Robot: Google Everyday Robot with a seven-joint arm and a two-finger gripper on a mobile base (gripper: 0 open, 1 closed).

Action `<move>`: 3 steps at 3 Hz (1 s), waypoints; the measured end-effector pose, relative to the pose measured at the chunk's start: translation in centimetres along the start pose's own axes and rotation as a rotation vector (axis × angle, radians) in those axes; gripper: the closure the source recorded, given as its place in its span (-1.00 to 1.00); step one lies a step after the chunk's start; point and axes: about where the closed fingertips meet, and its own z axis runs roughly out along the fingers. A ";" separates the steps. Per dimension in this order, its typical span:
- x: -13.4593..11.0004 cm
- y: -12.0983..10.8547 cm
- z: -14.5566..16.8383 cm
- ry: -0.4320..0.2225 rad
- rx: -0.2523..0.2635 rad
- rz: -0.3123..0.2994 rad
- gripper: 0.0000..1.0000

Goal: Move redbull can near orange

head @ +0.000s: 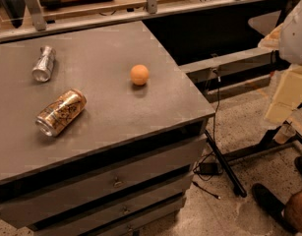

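The redbull can (44,63), slim and silver, lies on its side at the back left of the grey cabinet top (155,107). The orange (139,74), a small round fruit, sits near the middle of the top, well to the right of the can. My gripper (288,100) shows as cream-coloured parts at the right edge of the view, off the cabinet and above the floor, far from both things. It holds nothing that I can see.
A fatter gold-brown patterned can (60,112) lies on its side in front of the redbull can. The cabinet has drawers (116,181) below. A metal rail (150,6) runs behind. Cables and a black stand leg (224,168) lie on the floor at right.
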 end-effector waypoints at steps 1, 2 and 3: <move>0.0 0.0 0.0 0.000 0.000 0.000 -1.00; -1.0 0.6 0.0 -0.069 -0.011 0.037 -1.00; -5.0 3.6 0.5 -0.310 0.000 0.180 -1.00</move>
